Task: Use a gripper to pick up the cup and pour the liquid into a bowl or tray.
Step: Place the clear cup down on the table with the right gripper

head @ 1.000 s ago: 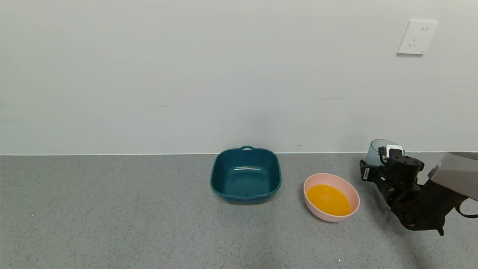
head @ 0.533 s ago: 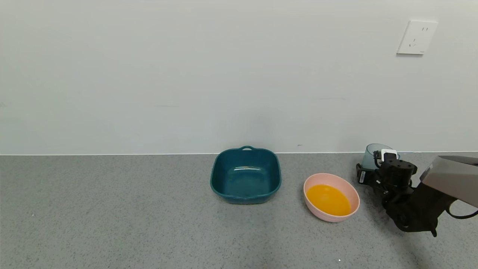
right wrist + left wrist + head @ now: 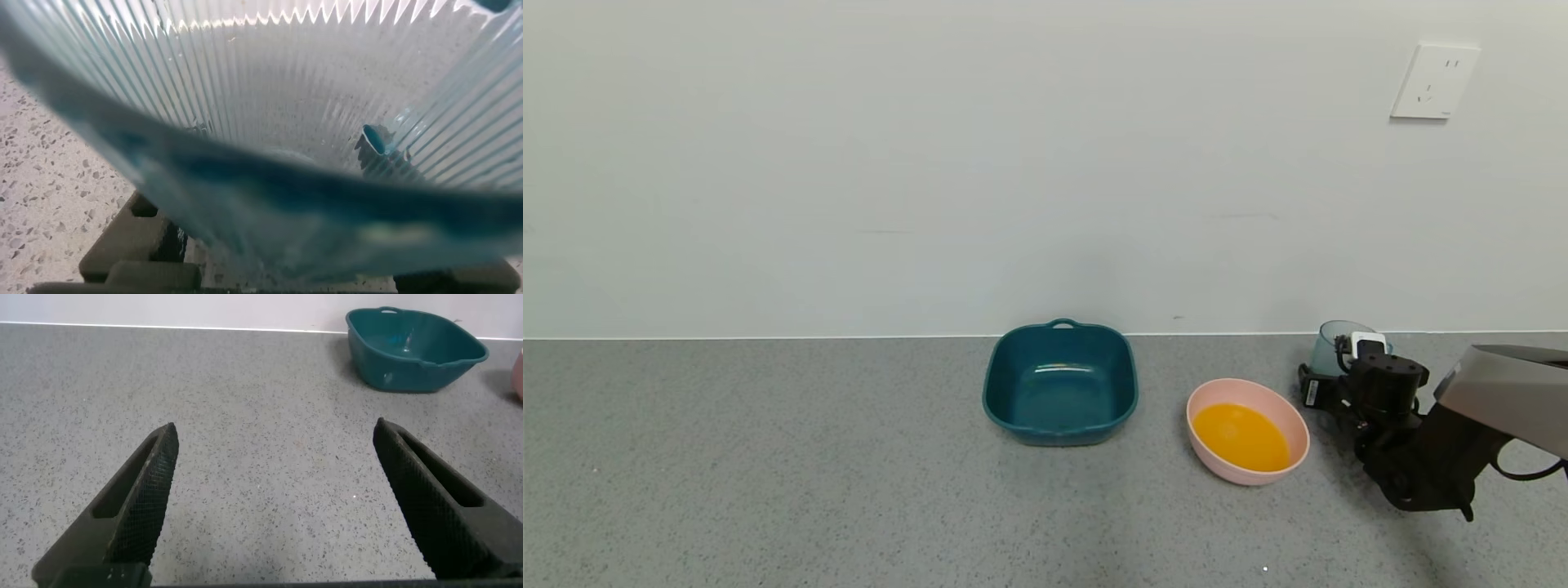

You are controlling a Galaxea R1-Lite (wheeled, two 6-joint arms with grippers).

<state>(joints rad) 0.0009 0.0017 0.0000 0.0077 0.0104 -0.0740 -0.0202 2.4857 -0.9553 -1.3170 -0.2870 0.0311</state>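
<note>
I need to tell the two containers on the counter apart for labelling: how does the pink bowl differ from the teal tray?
The pink bowl is round; the teal tray is square with a small loop handle at its back rim. The bowl holds orange liquid; the tray looks nearly empty. The bowl lies nearer the right gripper, which grips the cup; the tray sits further left. Both rest upright on the grey counter.

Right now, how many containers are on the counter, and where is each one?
3. The teal tray sits near the wall at centre. The pink bowl, holding orange liquid, is to its right and nearer. The ribbed cup is farthest right, in the right gripper.
</note>
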